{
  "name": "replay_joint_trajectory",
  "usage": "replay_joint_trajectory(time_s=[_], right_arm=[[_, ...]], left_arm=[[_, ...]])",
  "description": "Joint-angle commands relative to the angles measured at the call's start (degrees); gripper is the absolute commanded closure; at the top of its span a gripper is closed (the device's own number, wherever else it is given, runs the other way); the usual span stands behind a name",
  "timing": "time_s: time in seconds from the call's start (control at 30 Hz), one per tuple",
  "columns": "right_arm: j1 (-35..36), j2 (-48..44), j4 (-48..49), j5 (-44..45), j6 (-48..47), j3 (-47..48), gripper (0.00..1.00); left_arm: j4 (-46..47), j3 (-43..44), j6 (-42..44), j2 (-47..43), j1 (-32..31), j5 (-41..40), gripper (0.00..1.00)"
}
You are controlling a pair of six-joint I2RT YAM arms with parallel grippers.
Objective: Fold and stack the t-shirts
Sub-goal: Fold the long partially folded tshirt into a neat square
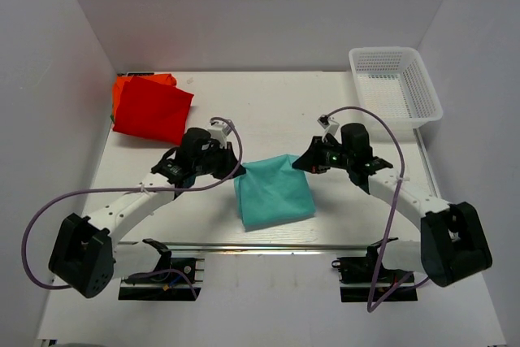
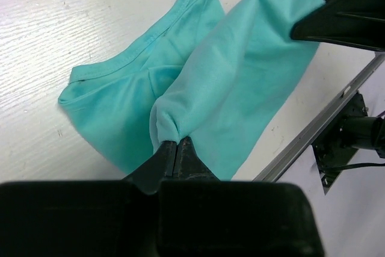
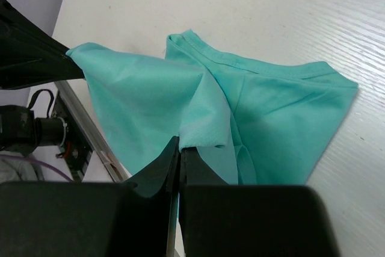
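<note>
The teal t-shirt lies half-folded in the middle of the table near the front edge. My left gripper is shut on its far left corner and my right gripper is shut on its far right corner. Both hold the far edge lifted above the table. In the left wrist view the pinched teal cloth bunches at my left gripper, with the collar lying on the table. In the right wrist view the cloth is pinched at my right gripper. The folded red t-shirt lies at the far left, with an orange edge showing.
A white mesh basket stands at the far right corner. A metal rail runs along the table's front edge, with the arm bases below it. White walls close in the table on three sides.
</note>
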Motion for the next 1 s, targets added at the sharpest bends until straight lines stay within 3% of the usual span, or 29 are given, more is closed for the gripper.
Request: replay_joint_trajectory(time_s=[0.0,0.17,0.23,0.4,0.73,0.8,0.83,0.87,0.9,0.93,0.97], right_arm=[[-0.33,-2.61,-0.39,5.17,1.84,-2.05,1.00],[-0.33,1.51,-0.74,7.64,0.17,1.01,1.00],[-0.51,5.01,-0.74,7.46,-0.45,2.34,1.00],[-0.59,13.99,0.58,6.76,-1.15,7.61,1.00],[-1.12,22.69,0.66,6.41,-1.68,13.24,1.00],[-1.03,24.10,-0.04,6.15,-2.03,14.91,1.00],[-1.12,26.28,-1.08,5.97,-2.29,16.48,0.95],[-1.12,27.09,-2.05,5.36,-2.73,17.28,0.74],[-1.03,28.23,-2.67,5.18,-3.34,19.29,0.66],[-1.12,28.41,-4.42,5.79,-3.61,20.61,0.52],[-1.12,28.33,-4.87,6.14,-4.31,21.24,0.11]], left_arm=[[1.73,2.16,1.86,3.78,-0.17,2.38,1.00],[-0.47,5.86,0.38,10.91,0.53,-3.14,1.00],[-0.47,7.17,-1.03,12.32,1.06,-9.99,1.00],[-1.78,9.72,-1.65,16.01,1.06,-13.26,1.00],[-5.91,13.06,-5.42,22.07,1.06,-23.27,1.00],[-7.49,15.34,-6.92,24.71,1.59,-25.39,0.93],[-8.54,16.13,-6.93,25.41,1.59,-26.00,0.71],[-9.42,17.80,-6.93,26.11,1.59,-26.01,0.65],[-11.00,18.60,-6.93,26.64,2.11,-26.01,0.48],[-11.71,19.13,-7.45,26.65,2.11,-26.01,0.36],[-12.41,19.65,-7.45,26.65,2.11,-26.62,0.24]])
